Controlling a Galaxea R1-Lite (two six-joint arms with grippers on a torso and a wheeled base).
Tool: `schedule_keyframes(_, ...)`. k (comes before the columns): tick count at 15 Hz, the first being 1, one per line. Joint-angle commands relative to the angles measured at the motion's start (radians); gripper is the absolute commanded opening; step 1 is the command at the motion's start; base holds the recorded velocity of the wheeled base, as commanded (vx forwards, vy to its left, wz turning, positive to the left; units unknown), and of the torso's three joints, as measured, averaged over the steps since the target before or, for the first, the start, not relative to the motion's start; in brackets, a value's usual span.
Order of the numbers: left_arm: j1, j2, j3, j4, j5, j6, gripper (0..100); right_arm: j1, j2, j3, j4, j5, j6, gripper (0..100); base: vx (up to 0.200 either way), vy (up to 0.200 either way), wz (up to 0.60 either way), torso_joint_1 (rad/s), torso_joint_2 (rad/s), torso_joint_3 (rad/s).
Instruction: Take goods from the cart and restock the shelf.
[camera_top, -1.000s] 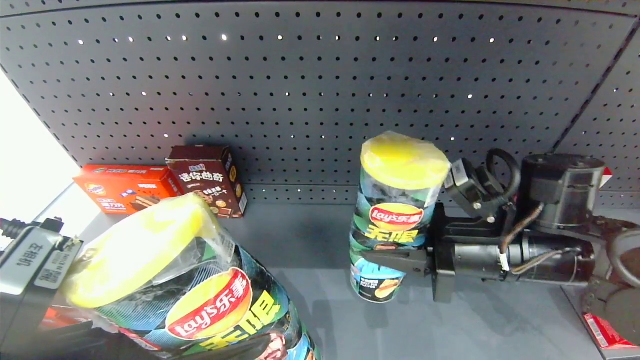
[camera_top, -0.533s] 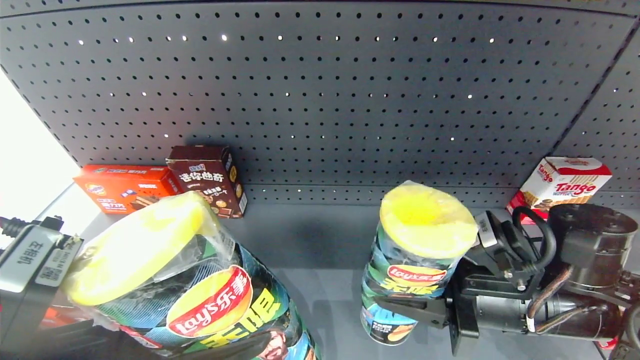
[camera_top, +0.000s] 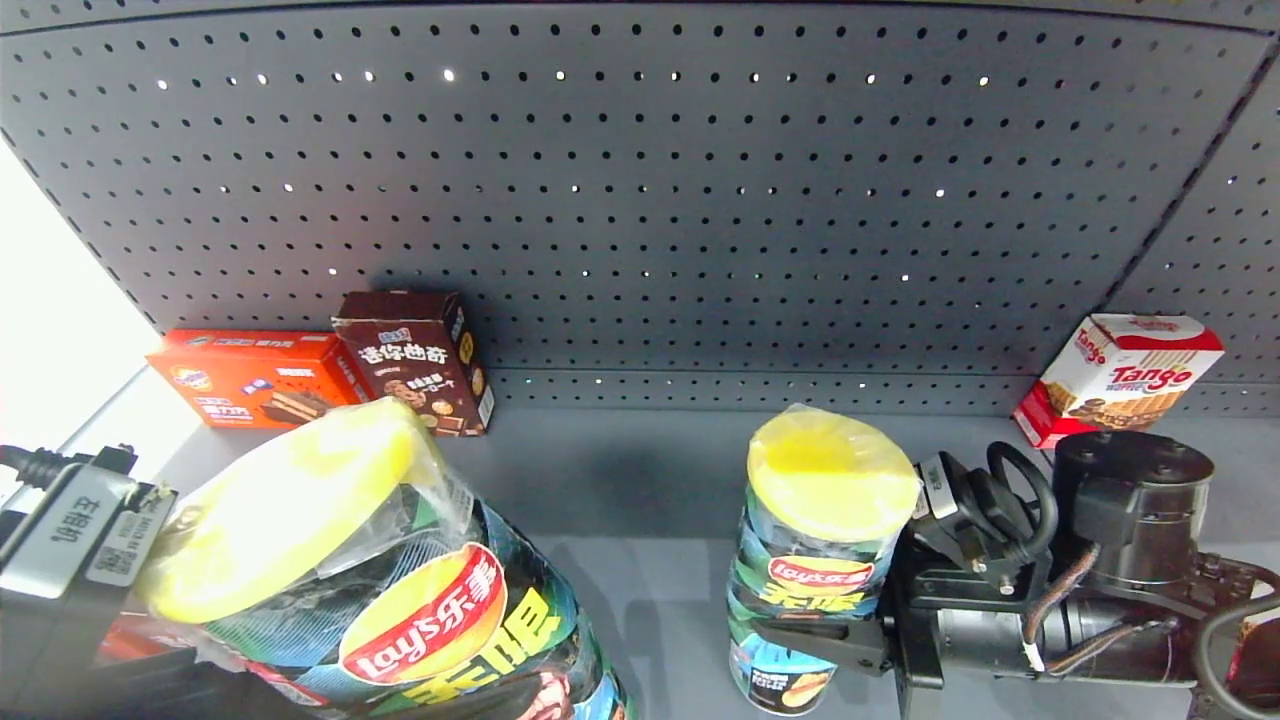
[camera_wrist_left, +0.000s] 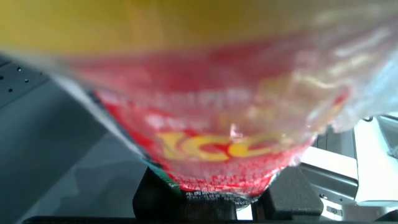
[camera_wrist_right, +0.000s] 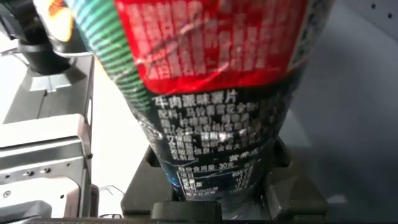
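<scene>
Two tall chip cans with yellow lids and clear wrap are held over the grey shelf (camera_top: 610, 490). My left gripper (camera_wrist_left: 214, 194) is shut on the near left can (camera_top: 400, 600), which leans at the view's lower left and hides the fingers. The right can (camera_top: 822, 500) stands nearly upright at centre right, its base close to the shelf floor; I cannot tell whether it touches. My right gripper (camera_top: 812, 640) comes in from the right and is shut on this can's lower body, one finger (camera_top: 800, 632) crossing its front. In the right wrist view the can (camera_wrist_right: 217, 93) sits in the right gripper (camera_wrist_right: 214, 180).
An orange box (camera_top: 250, 378) and a brown cookie box (camera_top: 420, 360) stand at the back left, against the pegboard wall (camera_top: 640, 200). A white and red wafer box (camera_top: 1135, 375) sits in the back right corner. Open shelf floor lies between the two cans.
My right gripper has carried its can down and toward the shelf's near edge, uncovering the wafer box. The left can has barely shifted.
</scene>
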Motion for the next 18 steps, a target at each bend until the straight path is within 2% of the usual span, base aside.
schedule_keyframes(1, 0.000, 0.000, -0.001, 0.000, -0.001, 0.000, 0, -0.014, 0.019, 0.001, -0.001, 0.002, -0.002, 0, 0.000, 0.000, 0.00, 0.000, 0.00, 0.000)
schedule_keyframes(2, 0.000, 0.001, 0.001, 0.000, -0.001, 0.000, 0, -0.017, 0.020, 0.004, -0.004, 0.002, -0.002, 0, 0.000, 0.000, 0.00, 0.000, 0.00, 0.000)
schedule_keyframes(3, 0.000, 0.001, -0.001, 0.000, -0.001, 0.000, 0, -0.017, 0.031, 0.007, -0.013, 0.002, -0.010, 100, 0.000, 0.000, 0.00, 0.000, 0.00, 0.000)
schedule_keyframes(10, 0.000, 0.001, 0.002, 0.000, 0.001, 0.000, 0, -0.021, -0.021, 0.071, -0.018, -0.009, -0.025, 100, 0.000, 0.000, 0.00, 0.000, 0.00, 0.000)
schedule_keyframes(14, 0.000, 0.001, 0.001, 0.000, 0.001, 0.000, 0, -0.070, -0.080, 0.145, -0.018, 0.001, -0.025, 100, 0.000, 0.000, 0.00, 0.000, 0.00, 0.000)
schedule_keyframes(18, 0.000, 0.003, 0.004, 0.000, -0.001, 0.000, 0, -0.117, -0.081, 0.143, -0.015, -0.010, -0.025, 100, 0.000, 0.000, 0.00, 0.000, 0.00, 0.000)
